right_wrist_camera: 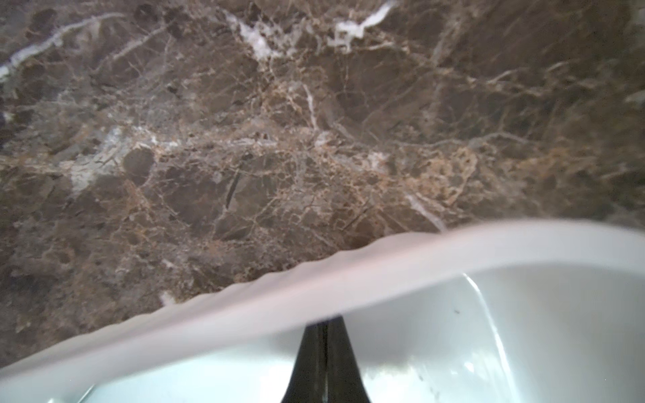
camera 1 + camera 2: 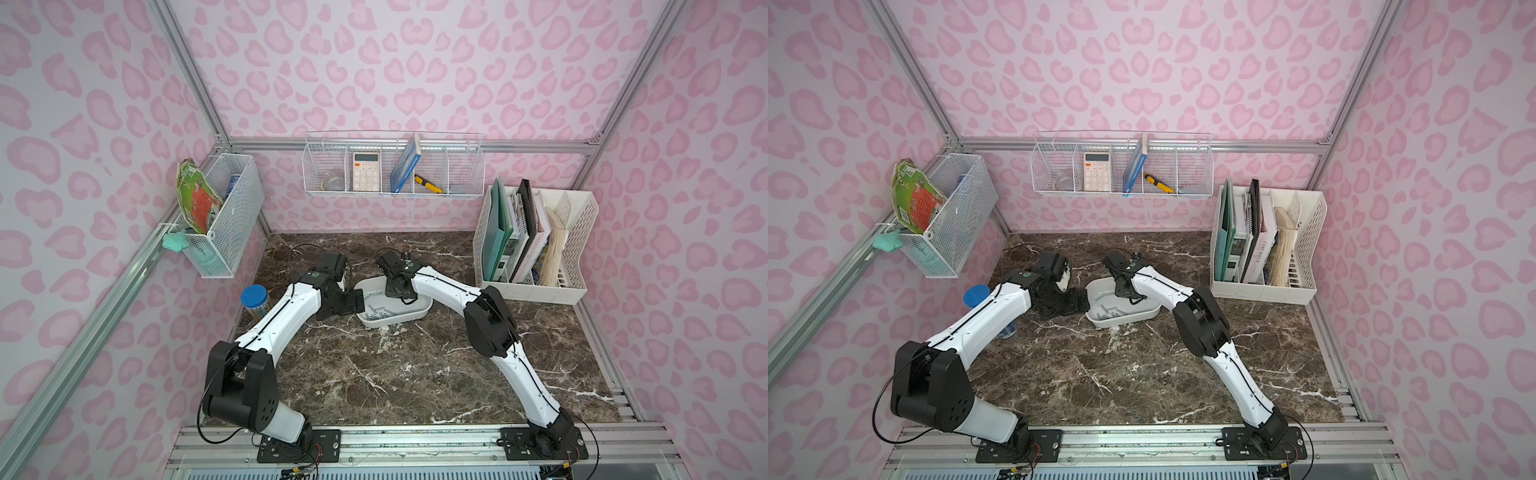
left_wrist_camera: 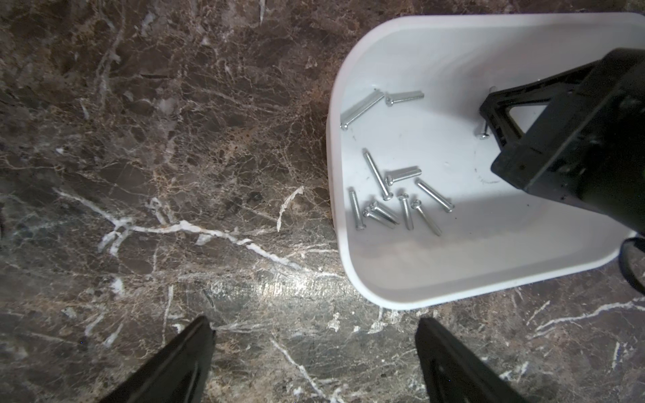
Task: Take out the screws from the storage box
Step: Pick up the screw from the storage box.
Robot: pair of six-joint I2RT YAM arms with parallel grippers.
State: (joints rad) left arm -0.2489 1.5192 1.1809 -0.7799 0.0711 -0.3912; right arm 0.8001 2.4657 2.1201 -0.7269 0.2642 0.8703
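**Right pincer closed inside the box, left pincer spread beside it**

The white box sits on the brown marble table, around the middle from left to right and somewhat toward the far side. All the screws that can be seen lie inside it. Most are in a loose scatter on the floor of its near left part, showing in both top views. A pair lies a little farther back along the left wall.

The right pincer reaches down into the far part of the box. Its own wrist view shows the two black fingers pressed together, just inside the box's rim. In the left wrist view one more screw lies right against that pincer, partly hidden behind a finger. Whether it is pinched or only lying beside the finger cannot be told.

The left pincer is just to the left of the box, with its jaws spread wide. Only bare marble shows between them, and the box's corner is close ahead of the fingertips.

A jar with a blue lid stands at the left edge of the table. A white file rack full of folders stands at the far right.
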